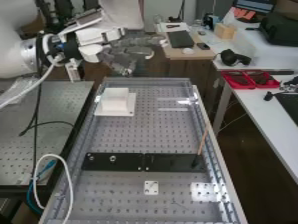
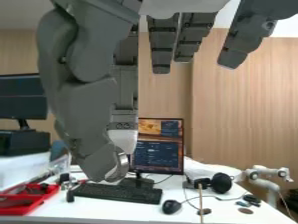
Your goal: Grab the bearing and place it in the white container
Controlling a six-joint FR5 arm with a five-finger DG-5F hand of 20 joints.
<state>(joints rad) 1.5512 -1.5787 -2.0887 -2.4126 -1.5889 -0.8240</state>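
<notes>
The hand (image 1: 136,42), fingers mostly closed, was held beyond the black bar (image 1: 171,162). The white container (image 1: 115,100) stood beyond the bar; the larger nut (image 1: 113,158) rested on the bar, beside the smaller nut (image 1: 91,158).

In the high view, you have room over the surface (image 1: 126,136) between the white container (image 1: 115,102) and the black bar (image 1: 169,162). A thin stick (image 1: 202,142) leans up in your way at the bar's right end. The smaller nut (image 1: 91,158) and larger nut (image 1: 113,158) poke up near its left end.

high view slants down the bench (image 1: 126,136), wrist faces the monitor (image 2: 158,159).
</notes>
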